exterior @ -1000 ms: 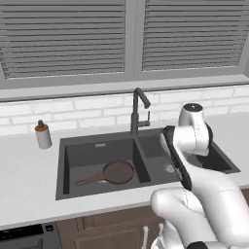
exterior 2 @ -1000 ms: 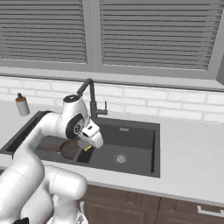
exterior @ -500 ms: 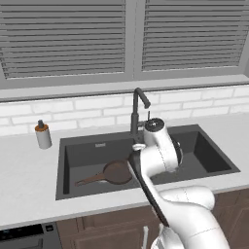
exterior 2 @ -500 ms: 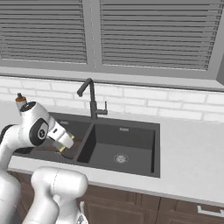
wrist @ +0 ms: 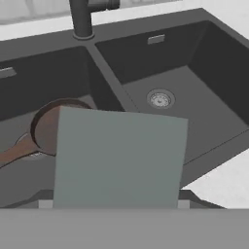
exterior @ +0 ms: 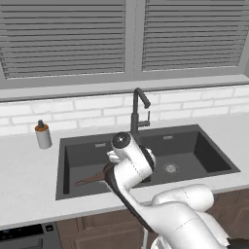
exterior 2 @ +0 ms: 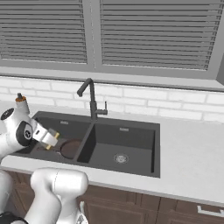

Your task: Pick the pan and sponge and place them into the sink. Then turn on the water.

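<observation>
- The desk (exterior: 29,189) is pale grey and runs under the window blinds; I see it wrapping the sink on all sides, and in the hand view it shows at the lower right and along the top behind the sink.
- The sink (exterior: 209,155) is a dark double basin with its long axis running left to right along the wall. In the left base view the arm covers the divider and part of the left basin; the right base view gives me the right basin whole, drain included.
- The faucet (exterior 2: 90,98) stands behind the divider, its gooseneck spout reaching forward over the divider. The hand view cuts it off above the stem.
- The pan (wrist: 48,127) lies flat on the floor of the left basin. In the left base view its handle points left and slightly toward me, while the bowl is hidden behind the arm; the right base view shows the bowl and part of the handle.
- The sponge (wrist: 119,158) is gripped by the jaws above the left basin, near the divider. In the hand view its grey-green face covers the fingertips, so I read the grip from the right base view, where a yellow edge shows at the gripper (exterior 2: 49,141).
- A small soap bottle (exterior: 43,134) stands on the desk left of the sink.
</observation>
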Motion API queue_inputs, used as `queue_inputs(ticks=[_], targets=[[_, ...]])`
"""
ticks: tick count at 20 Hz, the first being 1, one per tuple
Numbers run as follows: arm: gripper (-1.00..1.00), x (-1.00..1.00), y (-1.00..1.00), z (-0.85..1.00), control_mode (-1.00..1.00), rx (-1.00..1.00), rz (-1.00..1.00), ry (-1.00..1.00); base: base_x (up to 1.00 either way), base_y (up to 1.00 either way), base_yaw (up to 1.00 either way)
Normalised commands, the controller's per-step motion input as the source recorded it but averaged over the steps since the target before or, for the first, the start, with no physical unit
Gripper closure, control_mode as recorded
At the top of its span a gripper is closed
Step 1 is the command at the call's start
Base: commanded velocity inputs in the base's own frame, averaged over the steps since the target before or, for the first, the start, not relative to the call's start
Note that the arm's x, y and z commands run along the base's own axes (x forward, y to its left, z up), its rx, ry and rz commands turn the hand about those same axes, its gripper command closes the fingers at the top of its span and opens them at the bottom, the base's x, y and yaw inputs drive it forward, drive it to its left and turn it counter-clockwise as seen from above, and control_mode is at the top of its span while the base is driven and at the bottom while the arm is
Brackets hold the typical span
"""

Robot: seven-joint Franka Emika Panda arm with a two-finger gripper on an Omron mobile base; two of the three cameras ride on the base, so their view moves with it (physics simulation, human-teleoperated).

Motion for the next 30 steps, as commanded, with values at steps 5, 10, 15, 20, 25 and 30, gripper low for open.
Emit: queue_inputs(ticks=[5,10,15,20,25,30], targets=[[1.00,0.88,0.11,0.00,-1.00,0.00,0.06,0.19,0.00,0.00,0.00],[1.00,0.78,0.05,-0.04,-1.00,0.01,0.08,0.29,0.00,0.00,0.00],[1.00,0.44,0.38,-0.27,-1.00,-0.02,0.01,0.11,0.00,0.00,0.00],[1.00,0.28,0.47,-0.41,-1.00,-0.10,0.00,0.02,0.00,0.00,0.00],[1.00,0.13,0.05,-0.57,-1.00,-0.06,0.00,0.00,0.00,0.00,0.00],[1.00,0.23,0.00,-0.47,-1.00,-0.01,0.00,0.03,0.00,0.00,0.00]])
